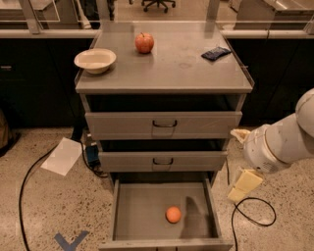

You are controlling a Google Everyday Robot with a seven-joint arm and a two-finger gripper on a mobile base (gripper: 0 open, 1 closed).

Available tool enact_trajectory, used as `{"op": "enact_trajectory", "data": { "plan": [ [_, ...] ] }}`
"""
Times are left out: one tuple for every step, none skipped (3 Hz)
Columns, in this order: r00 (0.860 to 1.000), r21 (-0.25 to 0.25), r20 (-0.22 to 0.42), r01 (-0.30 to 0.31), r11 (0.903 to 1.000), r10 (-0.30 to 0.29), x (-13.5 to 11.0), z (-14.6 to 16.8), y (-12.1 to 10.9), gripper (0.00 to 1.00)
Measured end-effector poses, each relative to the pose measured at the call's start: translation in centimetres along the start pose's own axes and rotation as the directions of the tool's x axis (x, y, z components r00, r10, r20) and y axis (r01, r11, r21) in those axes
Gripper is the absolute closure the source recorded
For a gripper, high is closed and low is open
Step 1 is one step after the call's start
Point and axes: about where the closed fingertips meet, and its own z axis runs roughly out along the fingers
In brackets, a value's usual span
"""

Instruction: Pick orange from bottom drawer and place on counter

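A speckled terrazzo floor (29,220) runs under everything. At the far left a black cable (20,196) curves across it, and a white sheet of paper (62,156) lies flat just beside the cabinet's left foot. Blue tape (70,241) marks the floor near the bottom edge.

The counter (167,73) is a flat grey metal top with a slightly raised rim. A cream bowl (95,60) stands upright at its left edge. A red apple (144,42) sits near the back, apart from the bowl. Below it, the two upper drawers (164,125) are closed, each with a dark handle.

The bottom drawer (142,215) is pulled fully out. The orange (173,214) rests on its flat grey floor, right of centre and clear of the walls.

Near the counter's back right corner lies a dark blue packet (216,53). Behind the cabinet run a long ledge (44,33) and dark lower panels, with a chair base (159,4) further back.

At the right, the pale arm (284,139) reaches in from the edge. Its yellowish gripper (243,186) hangs low just outside the bottom drawer's right wall, above a looped black cord (252,215), well apart from the orange. It is open.
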Motion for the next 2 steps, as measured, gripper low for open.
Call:
{"op": "enact_trajectory", "data": {
  "plan": [
    [0.999,-0.002,0.042,-0.005,1.0,0.005,1.1,3.8,0.6,0.0],
    [0.998,0.037,0.069,0.01,0.9992,-0.013,2.8,7.6,0.6,0.0]
  ]
}}
